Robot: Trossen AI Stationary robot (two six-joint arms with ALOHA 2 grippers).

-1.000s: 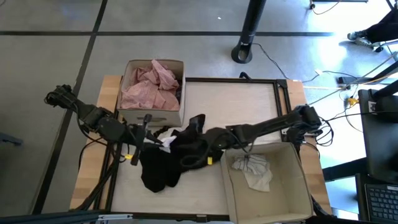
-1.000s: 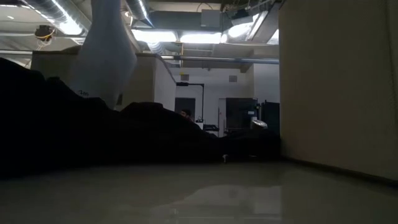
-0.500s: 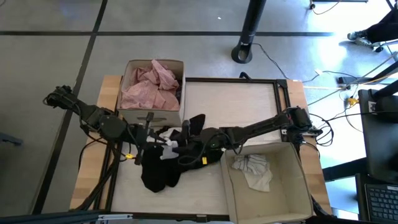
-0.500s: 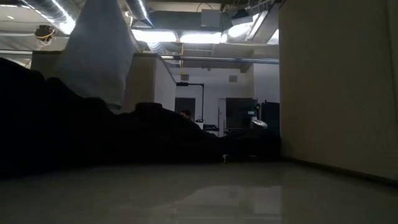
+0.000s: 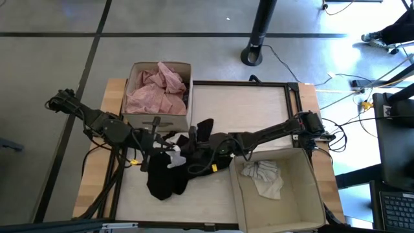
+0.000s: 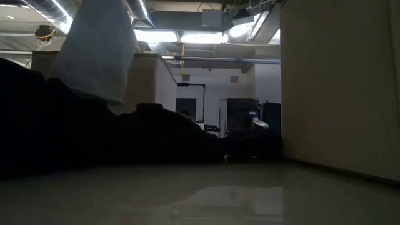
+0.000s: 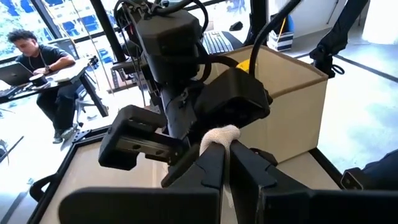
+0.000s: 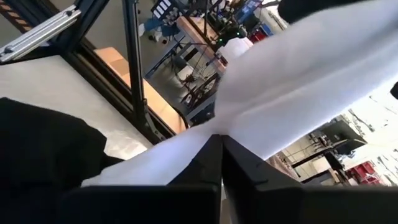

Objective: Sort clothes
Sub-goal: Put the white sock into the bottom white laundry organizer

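Right tool [image 5: 180, 153] now clamped on white cloth [image 5: 173, 157], previously wide apart; left tool [image 5: 160, 147] stays pinched on it

The grey concrete floor [image 5: 194, 26] is crossed by dark straight seam lines [image 5: 97, 35]. Beyond the far edge of the light wooden table [image 5: 309, 90] stands a black round-footed pole stand [image 5: 253, 55], with thin cables [image 5: 304, 68] trailing off to the right. At the right edge sits a black desk with a laptop keyboard [image 5: 394, 207]. Level across the table, long bright ceiling lights [image 6: 187, 37] run beside silver ducts [image 6: 47, 12], above a pale wall with a dark doorway [image 6: 185, 106] (its interior too dim to read). A person seated at a laptop [image 7: 40, 68] works near large windows [image 7: 56, 18].
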